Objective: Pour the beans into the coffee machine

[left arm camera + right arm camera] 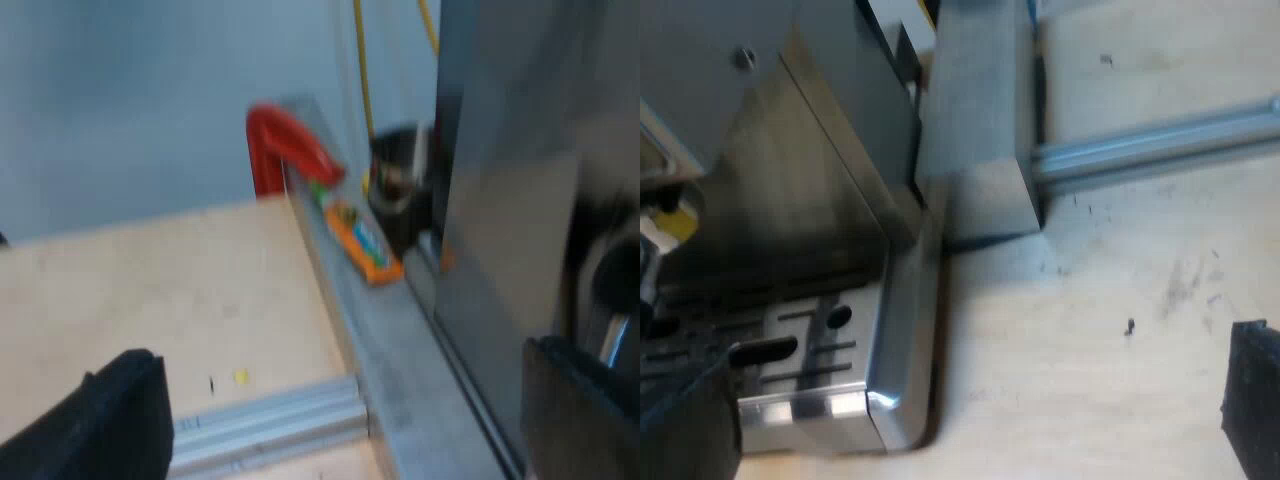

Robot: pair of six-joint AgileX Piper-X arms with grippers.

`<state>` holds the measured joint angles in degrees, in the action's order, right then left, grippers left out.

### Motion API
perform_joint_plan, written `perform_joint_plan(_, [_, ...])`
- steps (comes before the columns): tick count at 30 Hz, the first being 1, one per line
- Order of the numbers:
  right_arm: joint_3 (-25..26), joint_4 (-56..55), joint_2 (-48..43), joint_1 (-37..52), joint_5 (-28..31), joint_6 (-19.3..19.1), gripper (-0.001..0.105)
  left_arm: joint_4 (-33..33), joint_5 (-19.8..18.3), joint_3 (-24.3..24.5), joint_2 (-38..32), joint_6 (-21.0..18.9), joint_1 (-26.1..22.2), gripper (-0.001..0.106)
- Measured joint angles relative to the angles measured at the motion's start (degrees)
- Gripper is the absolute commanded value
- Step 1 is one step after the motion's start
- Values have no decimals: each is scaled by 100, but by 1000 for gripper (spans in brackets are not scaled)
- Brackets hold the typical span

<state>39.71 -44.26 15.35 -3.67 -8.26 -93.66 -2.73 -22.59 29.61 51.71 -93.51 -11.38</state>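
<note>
Both spread wide and empty: left gripper [337,400] over the wooden table [180,280] beside the espresso machine [500,240], with a red bracket [285,145], orange packet [365,243] and rail [270,422] nearby; right gripper [970,400] by its drip tray [810,340].

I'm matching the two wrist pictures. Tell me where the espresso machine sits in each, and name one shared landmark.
Left wrist view: the espresso machine is the shiny steel wall rising beside the grey metal ledge that carries an orange strip.
Right wrist view: the espresso machine shows its steel body and slotted drip tray, standing on the wooden table.
Shared landmark: the aluminium rail lying on the table.
</note>
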Motion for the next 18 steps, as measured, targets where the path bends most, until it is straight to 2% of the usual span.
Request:
perform_joint_plan(5, [90, 187, 0, 0, -11, 0, 104, 663, 2, 208, -731, 0, 0, 73])
perform_joint_plan(9, [232, 206, -12, 0, -7, 0, 104, 888, 2, 259, -1069, 0, 0, 73])
perform_joint_plan(18, [513, 215, -12, 0, -7, 0, 104, 1826, 2, 316, -2464, -349, 0, 73])
